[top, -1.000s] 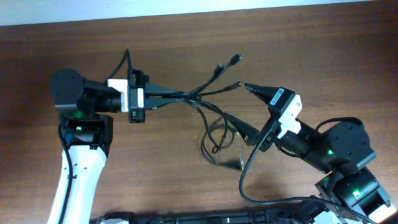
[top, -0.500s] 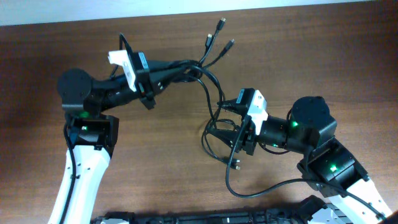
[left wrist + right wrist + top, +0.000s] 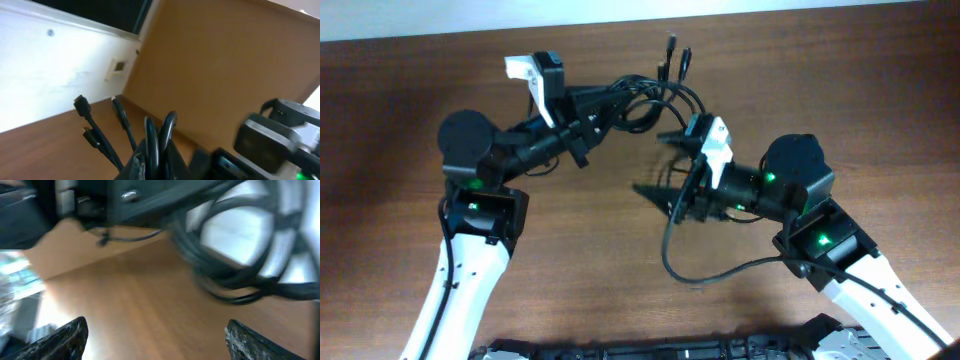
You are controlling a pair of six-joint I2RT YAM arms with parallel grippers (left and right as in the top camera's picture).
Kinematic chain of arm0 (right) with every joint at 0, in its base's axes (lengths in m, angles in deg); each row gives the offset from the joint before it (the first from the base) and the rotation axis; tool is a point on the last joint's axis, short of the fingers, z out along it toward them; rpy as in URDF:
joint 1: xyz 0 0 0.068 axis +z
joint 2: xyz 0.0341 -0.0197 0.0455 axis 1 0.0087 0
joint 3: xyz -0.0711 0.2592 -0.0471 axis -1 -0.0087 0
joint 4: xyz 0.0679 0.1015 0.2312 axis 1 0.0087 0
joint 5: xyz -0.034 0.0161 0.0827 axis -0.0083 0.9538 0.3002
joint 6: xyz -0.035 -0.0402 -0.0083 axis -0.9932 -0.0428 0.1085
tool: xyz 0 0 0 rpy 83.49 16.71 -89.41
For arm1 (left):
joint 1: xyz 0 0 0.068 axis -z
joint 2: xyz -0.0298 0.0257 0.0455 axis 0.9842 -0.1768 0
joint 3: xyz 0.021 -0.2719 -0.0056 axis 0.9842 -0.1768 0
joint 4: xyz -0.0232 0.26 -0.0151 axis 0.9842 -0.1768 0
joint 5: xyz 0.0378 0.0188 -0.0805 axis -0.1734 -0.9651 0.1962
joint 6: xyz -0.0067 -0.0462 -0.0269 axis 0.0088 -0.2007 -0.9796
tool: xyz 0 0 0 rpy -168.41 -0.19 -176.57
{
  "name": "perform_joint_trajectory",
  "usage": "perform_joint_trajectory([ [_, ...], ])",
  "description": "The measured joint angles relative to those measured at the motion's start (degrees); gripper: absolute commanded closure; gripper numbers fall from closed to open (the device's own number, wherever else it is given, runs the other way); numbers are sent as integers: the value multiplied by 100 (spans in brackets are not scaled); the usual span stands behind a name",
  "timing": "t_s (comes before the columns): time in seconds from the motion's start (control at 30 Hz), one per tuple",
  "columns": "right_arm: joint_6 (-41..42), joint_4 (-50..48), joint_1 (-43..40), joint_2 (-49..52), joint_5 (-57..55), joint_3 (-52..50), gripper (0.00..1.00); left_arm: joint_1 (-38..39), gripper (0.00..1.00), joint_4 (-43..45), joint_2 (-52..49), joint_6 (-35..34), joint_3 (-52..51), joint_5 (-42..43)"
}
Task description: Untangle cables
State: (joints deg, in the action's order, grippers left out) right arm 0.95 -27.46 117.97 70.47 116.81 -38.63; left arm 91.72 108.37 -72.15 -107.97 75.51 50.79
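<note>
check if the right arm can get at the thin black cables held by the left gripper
Probably yes: the right gripper is open and pointed toward the thin black cables, which the left gripper holds just ahead of it, with nothing visible between them.

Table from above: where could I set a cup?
The table is bare left of the left arm, at far right above the right arm, and low between them. Crowded top centre: the left claw grips the cables beside the right claw.
</note>
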Motion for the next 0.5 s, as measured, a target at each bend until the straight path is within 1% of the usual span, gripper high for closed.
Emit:
perform_joint_trajectory([
  [0.13, 7, -308, 2, 0, -1010, -2, 12, 0, 100, 33, 0, 0, 0, 341],
  [0.17, 9, -354, 2, 2, -1272, -2, 12, -2, 100, 181, 0, -13, -2, 442],
  [0.2, 2, -463, 2, 2, -1379, -7, 12, 0, 100, 522, -4, -24, -9, 654],
  [0.27, 7, -629, 0, 2, -1497, -7, 13, 0, 100, 800, -4, -42, -9, 973],
  [0.33, 2, -848, 0, 2, -1386, -17, 18, 42, 100, 822, -4, -28, -9, 1029],
  [0.4, 0, -970, 0, -4, -1049, -17, 22, 166, 100, 817, -4, 50, -9, 1038],
  [0.43, 4, -977, 0, -4, -1005, -17, 27, 177, 100, 820, -4, 52, -9, 1038],
  [0.47, 0, -1005, 0, -4, -968, -17, 42, 188, 100, 820, -4, 90, -9, 1038],
  [0.5, 0, -1032, 0, -4, -931, -17, 67, 192, 100, 815, -4, 136, -9, 1043],
])
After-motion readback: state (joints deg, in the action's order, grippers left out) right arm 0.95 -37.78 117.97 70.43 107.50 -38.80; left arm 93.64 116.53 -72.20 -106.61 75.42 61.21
